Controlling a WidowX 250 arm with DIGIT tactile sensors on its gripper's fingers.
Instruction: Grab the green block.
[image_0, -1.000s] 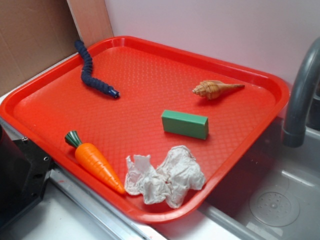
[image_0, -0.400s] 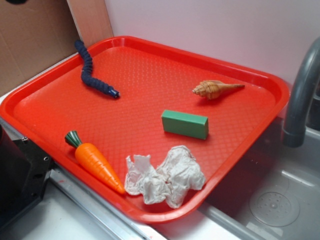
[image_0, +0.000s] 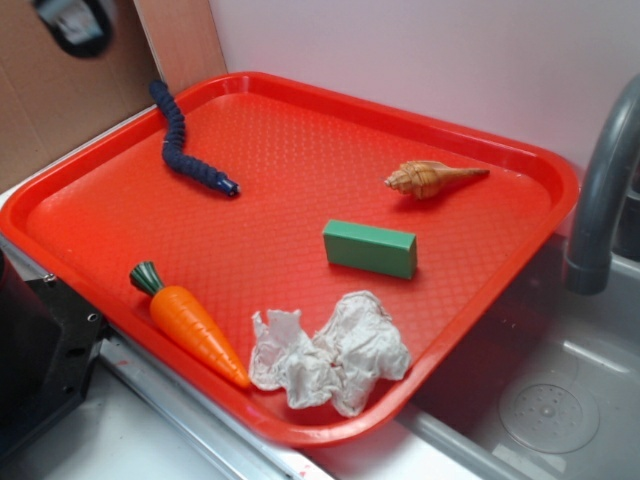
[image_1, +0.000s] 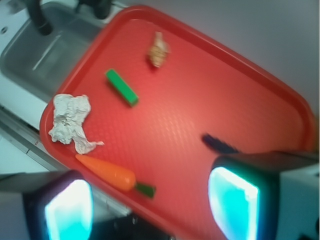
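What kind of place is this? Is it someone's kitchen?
Probably a toy or mock kitchen set up for robot practice, not a real one. A grey faucet arches over a small sink, and a red tray beside it holds playthings: a green block, a toy carrot and a seashell.

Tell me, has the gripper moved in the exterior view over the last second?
Yes. The gripper has come into view at the top left, lowering in front of the cardboard; a second ago it was out of frame.
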